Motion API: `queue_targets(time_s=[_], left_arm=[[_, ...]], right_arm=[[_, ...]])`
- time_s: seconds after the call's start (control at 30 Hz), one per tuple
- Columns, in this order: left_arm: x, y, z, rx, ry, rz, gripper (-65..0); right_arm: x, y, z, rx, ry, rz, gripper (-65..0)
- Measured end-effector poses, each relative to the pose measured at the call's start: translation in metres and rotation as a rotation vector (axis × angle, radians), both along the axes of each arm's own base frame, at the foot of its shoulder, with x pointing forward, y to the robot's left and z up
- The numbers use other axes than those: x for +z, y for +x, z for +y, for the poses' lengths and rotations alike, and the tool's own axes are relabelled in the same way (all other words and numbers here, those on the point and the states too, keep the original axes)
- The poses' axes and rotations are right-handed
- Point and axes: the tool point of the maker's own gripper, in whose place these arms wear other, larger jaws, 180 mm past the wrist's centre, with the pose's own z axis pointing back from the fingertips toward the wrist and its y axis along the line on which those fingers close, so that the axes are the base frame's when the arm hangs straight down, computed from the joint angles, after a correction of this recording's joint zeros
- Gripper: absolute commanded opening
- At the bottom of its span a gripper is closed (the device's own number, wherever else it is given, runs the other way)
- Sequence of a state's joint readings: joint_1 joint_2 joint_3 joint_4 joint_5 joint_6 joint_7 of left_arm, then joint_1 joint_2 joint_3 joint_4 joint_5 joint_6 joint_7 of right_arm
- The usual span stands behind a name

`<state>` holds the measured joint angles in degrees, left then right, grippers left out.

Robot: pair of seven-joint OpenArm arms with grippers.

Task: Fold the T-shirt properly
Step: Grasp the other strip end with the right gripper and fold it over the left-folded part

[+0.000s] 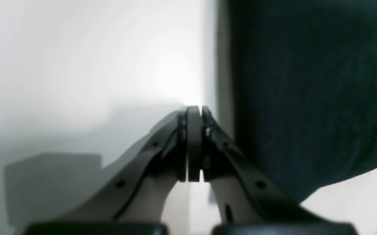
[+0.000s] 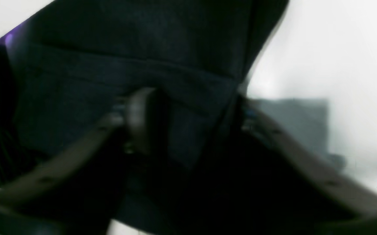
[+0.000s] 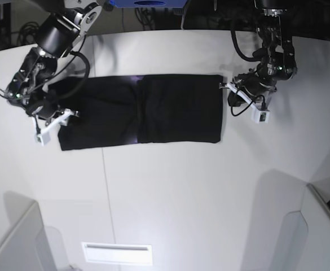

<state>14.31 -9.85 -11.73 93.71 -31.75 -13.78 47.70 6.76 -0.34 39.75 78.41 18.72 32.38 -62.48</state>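
Observation:
The black T-shirt point(image 3: 170, 110) lies flat on the white table as a long folded rectangle. My left gripper point(image 3: 228, 86) hovers just off the shirt's right end, apart from the cloth. In the left wrist view the left gripper point(image 1: 195, 109) is shut on nothing, with the T-shirt point(image 1: 306, 98) beside it. My right gripper point(image 3: 66, 114) is at the shirt's left end. In the blurred right wrist view the right gripper point(image 2: 195, 104) has its fingers apart, straddling a hemmed edge of the T-shirt point(image 2: 126, 49). A purple patch point(image 2: 7, 39) shows at the top left.
The white table point(image 3: 181, 197) stretches wide in front of the shirt. A white slotted plate point(image 3: 117, 253) sits near the front edge. Grey partitions point(image 3: 317, 226) stand at the front corners. Cables point(image 3: 153, 14) hang behind the table's far edge.

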Motion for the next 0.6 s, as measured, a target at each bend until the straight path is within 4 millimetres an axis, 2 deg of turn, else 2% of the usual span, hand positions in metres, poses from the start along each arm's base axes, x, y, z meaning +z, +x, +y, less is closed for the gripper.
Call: queue_targets(time_s=[0.1,0.13,0.23,0.37,0.47,0.6], left_arm=[[0.000,0.000,0.000,0.002,-0.003,-0.002,-65.0],[0.000,0.000,0.000,0.002,-0.003,-0.002,-65.0],[0.000,0.000,-0.006,-0.015,-0.006,-0.005,-65.0],[-0.002,-0.002,-0.023,-0.067,-0.017,0.000,-65.0],[-0.003,-0.003,-0.027,-0.071,-0.025,0.001,-65.0],[-0.003,-0.003,-0.028,-0.073,-0.029,0.002,-65.0]], right_arm=[[-0.003,0.000,0.003,-0.001,0.017,0.002,-63.3],[-0.002,0.000,0.003,0.002,0.015,-0.001,-65.0],[0.001,0.000,0.002,0.014,-0.007,0.005,-65.0],[0.009,-0.006,-0.001,0.049,-0.079,0.029,-65.0],[0.030,0.003,0.007,0.115,-0.154,-0.029,-65.0],[0.058,0.013,0.027,0.206,-0.218,-0.123,-65.0]])
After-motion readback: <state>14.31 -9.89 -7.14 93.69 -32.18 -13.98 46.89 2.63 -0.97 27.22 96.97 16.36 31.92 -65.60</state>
